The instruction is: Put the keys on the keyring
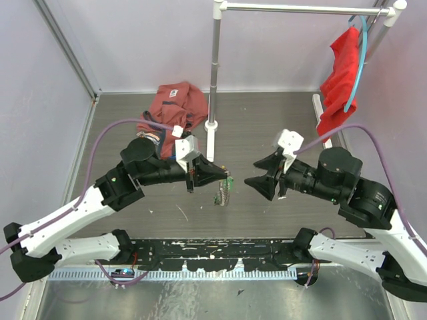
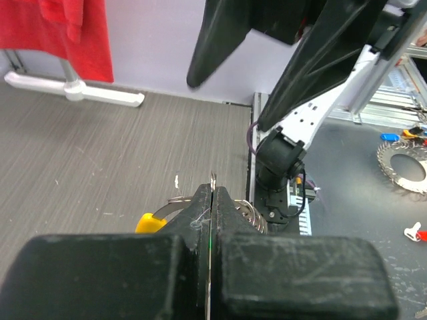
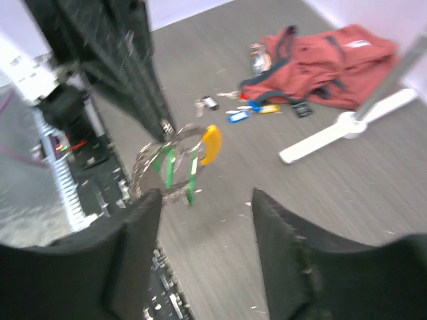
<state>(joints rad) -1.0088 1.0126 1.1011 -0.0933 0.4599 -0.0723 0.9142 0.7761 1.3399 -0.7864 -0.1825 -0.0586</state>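
Observation:
My left gripper (image 1: 225, 176) is shut on the keyring (image 1: 223, 191), which hangs from its tips above the table. In the left wrist view the pads (image 2: 200, 213) meet on the thin metal loop, with the yellow tag (image 2: 148, 222) to the left and silvery keys (image 2: 251, 215) to the right. The right wrist view shows the keyring (image 3: 172, 167) with green tags and a yellow tag (image 3: 211, 143). My right gripper (image 3: 203, 197) is open just short of it, holding nothing. Loose keys (image 3: 245, 112) with blue, yellow and black tags lie on the table beside the red cloth.
A crumpled red garment (image 1: 177, 103) lies at the back left. A metal stand (image 1: 212, 127) with a white foot rises at the back centre, and a red cloth (image 1: 340, 73) hangs from its rail at the right. A dark rail (image 1: 213, 253) runs along the near edge.

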